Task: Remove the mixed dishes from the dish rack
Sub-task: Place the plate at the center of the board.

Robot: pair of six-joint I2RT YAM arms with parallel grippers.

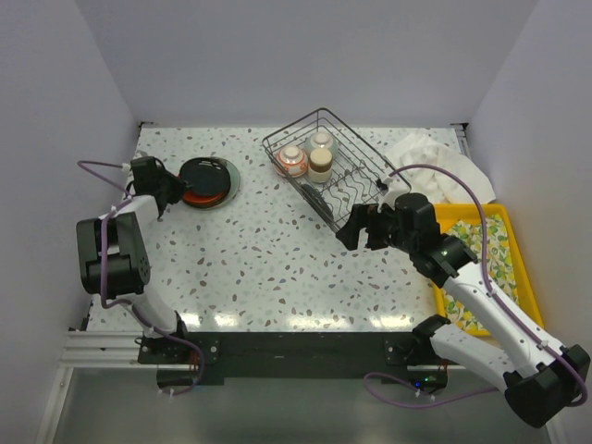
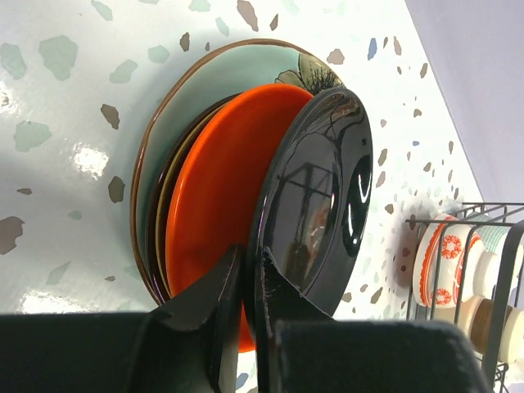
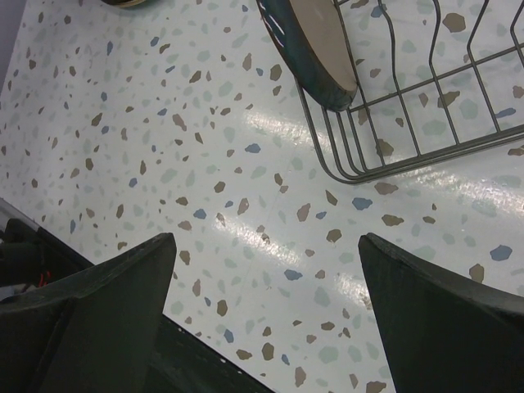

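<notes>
While the left jaws pinch the black plate (image 2: 319, 188) over the far-left plate stack (image 2: 209, 205), the right jaws stand spread, nearer the dish rack (image 3: 426, 155); its dark teal plate (image 3: 315, 49) leans just beyond them.

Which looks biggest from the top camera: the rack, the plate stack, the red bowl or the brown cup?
1. rack
2. plate stack
3. red bowl and brown cup: they look about the same, so I won't rank them.
</notes>
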